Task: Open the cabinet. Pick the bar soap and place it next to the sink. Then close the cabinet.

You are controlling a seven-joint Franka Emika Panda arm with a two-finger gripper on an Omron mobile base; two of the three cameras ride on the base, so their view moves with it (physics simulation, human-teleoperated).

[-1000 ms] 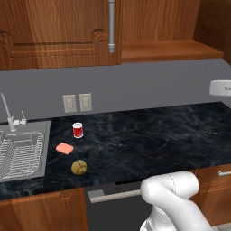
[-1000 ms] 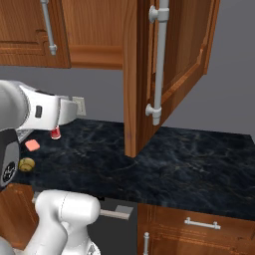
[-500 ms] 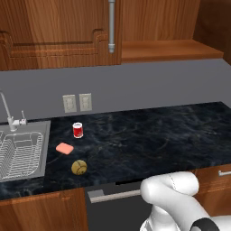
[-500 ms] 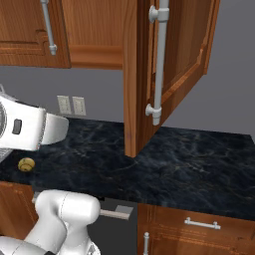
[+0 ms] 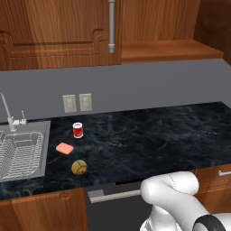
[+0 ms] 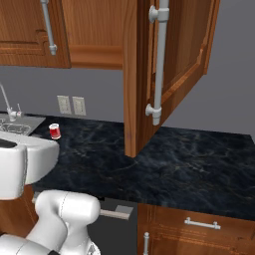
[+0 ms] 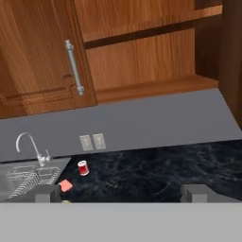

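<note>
One cabinet door open, soap on the counter by the sink

Two doors on the cabinet: the right one stands swung out toward the camera in the right base view, its long grey bar handle facing us; the left one is closed. Top of both doors is cut off in every view. In the hand view a bare wooden shelf shows inside the open half; the upper shelf is cropped, so what sits higher up cannot be told.

Bar soap lies flat on the dark marble counter, just beside the right edge of the sink, apart from it, not in the basin. Red can stands upright behind the soap, near the wall. Yellow-brown ball sits in front of the soap, near the counter's front edge. In the hand view the soap is just above the bottom band, and the ball is barely a sliver there.

Sink is cropped at the left edge in the left base view; wire rack is visible inside, faucet thin and partly cut off. In the right base view the arm's white body hides most of the sink and the soap.

Tool: both finger tips poke up at the bottom of the hand view, spread wide apart, nothing between them, well back from the counter items.

Two wall outlets sit above the can.
</note>
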